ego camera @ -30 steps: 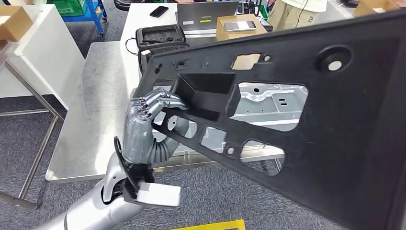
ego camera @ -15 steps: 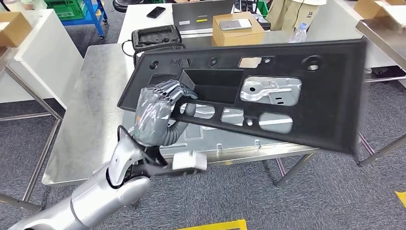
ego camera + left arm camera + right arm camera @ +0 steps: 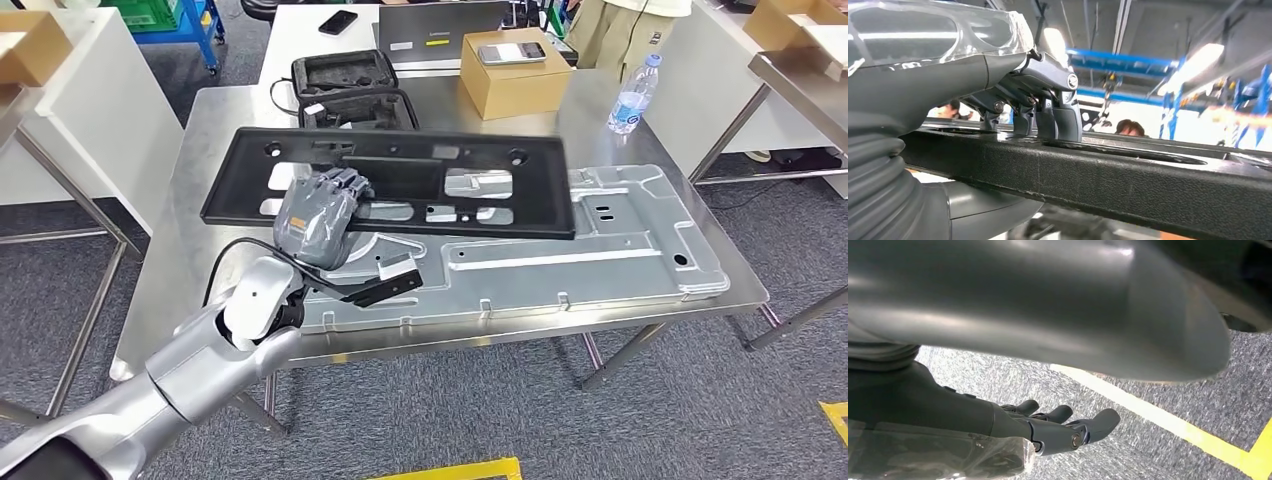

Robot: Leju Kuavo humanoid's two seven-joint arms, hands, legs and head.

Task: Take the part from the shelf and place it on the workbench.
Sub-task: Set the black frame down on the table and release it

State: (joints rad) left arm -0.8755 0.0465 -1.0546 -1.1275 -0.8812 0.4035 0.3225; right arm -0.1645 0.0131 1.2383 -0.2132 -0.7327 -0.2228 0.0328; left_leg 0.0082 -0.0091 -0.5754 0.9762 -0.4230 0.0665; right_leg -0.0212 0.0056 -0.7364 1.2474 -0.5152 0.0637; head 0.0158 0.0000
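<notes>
Over the steel workbench (image 3: 215, 130), my left hand (image 3: 318, 215) is gripping the long black plastic panel with cut-outs (image 3: 400, 180), its far end overlapping the grey stamped metal sheet (image 3: 620, 240). I'm judging that lowering it level is best. My right hand (image 3: 1048, 432) is hanging free, fingers apart.

Left arm (image 3: 170, 385): silver shell segments, black cable looped at the wrist, grey ribbed wrist cover. Left hand (image 3: 312, 215): grey, clear film over its back (dark metallic fingers (image 3: 1058, 112)). Right hand (image 3: 1048, 427): dark grey.
</notes>
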